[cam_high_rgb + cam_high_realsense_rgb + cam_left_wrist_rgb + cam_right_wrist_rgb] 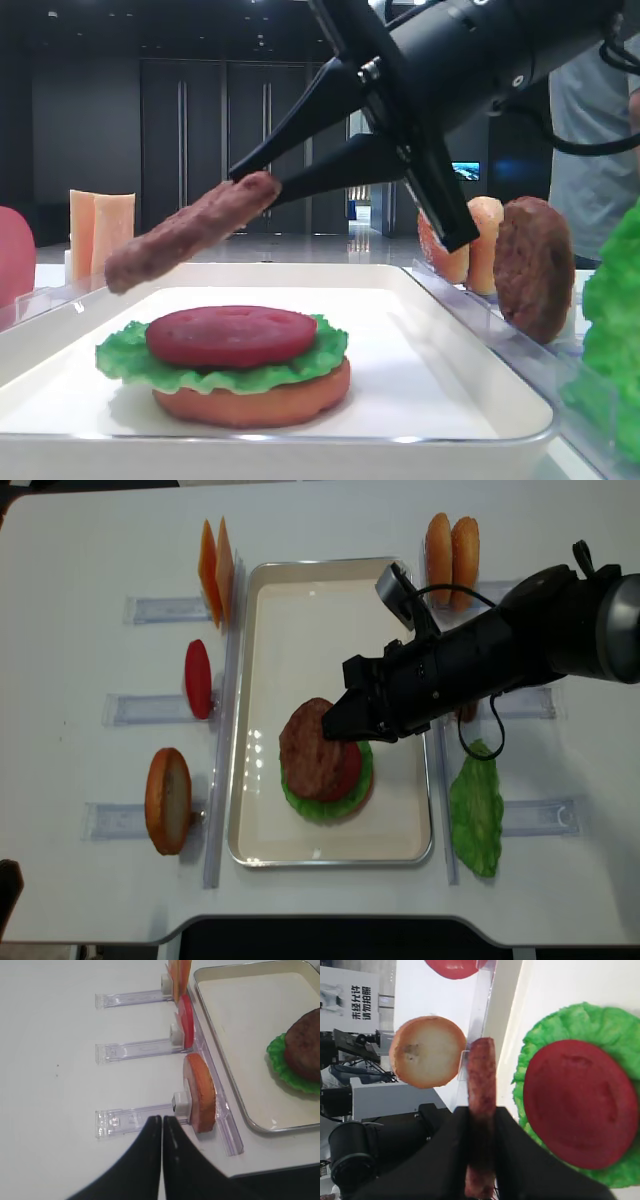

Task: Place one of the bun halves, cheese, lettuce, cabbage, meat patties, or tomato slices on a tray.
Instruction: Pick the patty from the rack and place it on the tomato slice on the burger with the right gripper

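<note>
**A:** Start with what sits nearest in the low exterior view. What is on the tray [470,330]?

**B:** A stack at lower centre: a bun half [255,398] at the bottom, ruffled lettuce [125,355] over it, and a tomato slice [232,334] on top. Nothing covers the tomato yet.

**A:** And just above that?

**B:** The right hand [262,181] comes in from the upper right of the frame, its two black fingers pinching a meat patty [190,232] by one edge. The patty hangs tilted, its free end lower and toward the left, clear of the stack. In the right wrist view the patty [481,1110] shows edge-on between the fingers, just left of the tomato slice [580,1102].

**A:** So which step is this?

**B:** I judge it the carry-and-place step: the patty is over the tray but not set down. From the overhead view it already overlaps the stack [325,755].

**A:** What does the next move call for?

**B:** Probably lowering and levelling the patty so it lands flat on the tomato, centred, then letting the fingers part. Released while tilted, it might slide off onto the lettuce.

**A:** The other arm?

**B:** The left hand [162,1122] has its fingers pressed together, holding nothing, at the bottom of its own view beside a racked bun half [200,1092] on the white surface [50,1035].

**A:** Farther back?

**B:** At right, a second patty [535,265] stands on edge in a clear rack; cheese slices [100,230] stand at far left.
</note>
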You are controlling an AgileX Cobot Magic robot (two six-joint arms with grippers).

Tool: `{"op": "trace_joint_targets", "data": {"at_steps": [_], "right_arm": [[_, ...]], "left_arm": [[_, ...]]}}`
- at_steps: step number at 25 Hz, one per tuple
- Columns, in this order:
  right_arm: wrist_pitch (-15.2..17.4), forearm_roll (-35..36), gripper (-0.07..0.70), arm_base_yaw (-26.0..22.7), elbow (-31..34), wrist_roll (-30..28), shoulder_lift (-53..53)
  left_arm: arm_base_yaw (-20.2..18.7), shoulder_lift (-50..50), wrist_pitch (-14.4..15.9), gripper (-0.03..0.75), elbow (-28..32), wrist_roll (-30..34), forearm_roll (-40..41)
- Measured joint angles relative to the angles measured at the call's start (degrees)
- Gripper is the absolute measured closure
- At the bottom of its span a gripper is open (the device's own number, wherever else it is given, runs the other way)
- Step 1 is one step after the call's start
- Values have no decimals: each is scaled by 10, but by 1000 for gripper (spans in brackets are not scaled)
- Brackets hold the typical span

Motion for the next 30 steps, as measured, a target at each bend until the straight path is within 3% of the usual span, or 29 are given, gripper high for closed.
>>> {"op": "trace_joint_targets", "data": {"at_steps": [8,30], "right_arm": [[5,20,528,0,0,-31,7],[0,14,528,-15,2,-42,36]], "left_arm": [[0,0,0,722,0,0,0],[0,0,0,722,0,0,0]]}}
